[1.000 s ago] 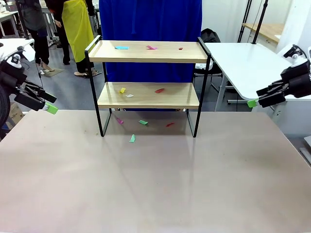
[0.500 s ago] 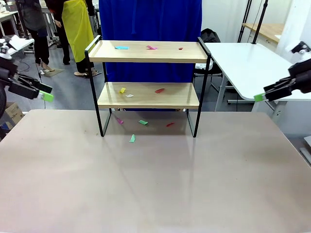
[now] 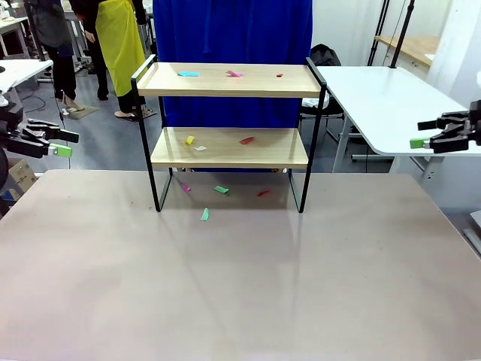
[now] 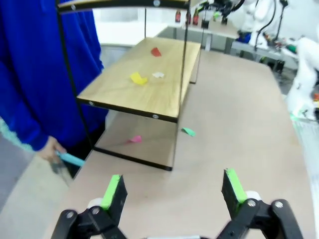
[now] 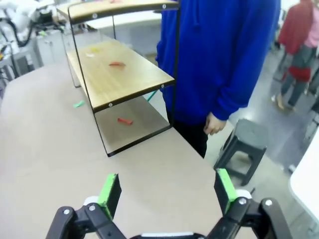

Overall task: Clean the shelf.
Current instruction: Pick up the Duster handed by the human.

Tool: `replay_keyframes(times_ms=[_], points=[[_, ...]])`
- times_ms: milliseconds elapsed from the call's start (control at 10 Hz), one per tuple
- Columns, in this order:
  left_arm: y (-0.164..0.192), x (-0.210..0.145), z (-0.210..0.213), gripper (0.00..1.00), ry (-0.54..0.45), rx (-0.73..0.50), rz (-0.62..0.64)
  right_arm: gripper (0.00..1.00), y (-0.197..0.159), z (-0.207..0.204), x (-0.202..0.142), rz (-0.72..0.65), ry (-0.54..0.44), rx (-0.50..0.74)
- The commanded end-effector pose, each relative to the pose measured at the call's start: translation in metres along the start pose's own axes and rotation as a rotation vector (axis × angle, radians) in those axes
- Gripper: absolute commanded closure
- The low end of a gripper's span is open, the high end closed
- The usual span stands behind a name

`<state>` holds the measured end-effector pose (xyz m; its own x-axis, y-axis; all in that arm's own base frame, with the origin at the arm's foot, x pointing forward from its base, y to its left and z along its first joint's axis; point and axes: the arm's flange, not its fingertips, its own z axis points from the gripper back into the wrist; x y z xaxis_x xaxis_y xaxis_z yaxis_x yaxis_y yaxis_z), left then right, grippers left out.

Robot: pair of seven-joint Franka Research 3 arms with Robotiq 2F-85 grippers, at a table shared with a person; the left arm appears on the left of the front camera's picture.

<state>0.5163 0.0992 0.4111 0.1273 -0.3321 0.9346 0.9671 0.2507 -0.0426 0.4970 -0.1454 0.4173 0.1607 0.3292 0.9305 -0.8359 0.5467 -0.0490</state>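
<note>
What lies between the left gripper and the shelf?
Bare tabletop separates the left gripper from the shelf, as the left wrist view shows; a pink scrap and a green scrap lie at the shelf's foot.

seen from my remote desk: one shelf (image 3: 225,89) of two boards, one table (image 3: 240,301), one person in blue (image 3: 233,30) at the far side. i count ten paper scraps. three lie on the top board (image 3: 161,80): blue scrap (image 3: 188,74), pink scrap (image 3: 234,74), small red scrap (image 3: 279,75). three lie on the lower board (image 3: 225,156): yellow scrap (image 3: 189,140), white scrap (image 3: 200,148), red scrap (image 3: 246,140). four lie on the table: magenta scrap (image 3: 185,187), far green scrap (image 3: 221,189), reddish scrap (image 3: 262,193), near green scrap (image 3: 204,215). two grippers: left gripper (image 3: 66,144), right gripper (image 3: 419,134).
</note>
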Motion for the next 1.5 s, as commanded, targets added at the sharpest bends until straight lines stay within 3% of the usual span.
replay_keyframes(times_ms=[0, 400, 700, 1400], points=[[0.031, -0.014, 0.007, 0.00, -0.118, 0.002, -0.094, 0.00, -0.045, -0.007, -0.023, 0.077, -0.065, 0.028], [0.049, -0.036, 0.015, 0.00, -0.203, -0.036, -0.191, 0.00, -0.060, -0.005, -0.039, 0.127, -0.162, 0.031], [0.045, -0.035, 0.025, 0.00, -0.287, -0.045, -0.179, 0.00, -0.061, -0.001, -0.034, 0.120, -0.214, 0.034], [0.035, -0.024, 0.043, 0.00, -0.356, -0.061, -0.187, 0.00, -0.056, 0.012, -0.020, 0.120, -0.221, 0.024]])
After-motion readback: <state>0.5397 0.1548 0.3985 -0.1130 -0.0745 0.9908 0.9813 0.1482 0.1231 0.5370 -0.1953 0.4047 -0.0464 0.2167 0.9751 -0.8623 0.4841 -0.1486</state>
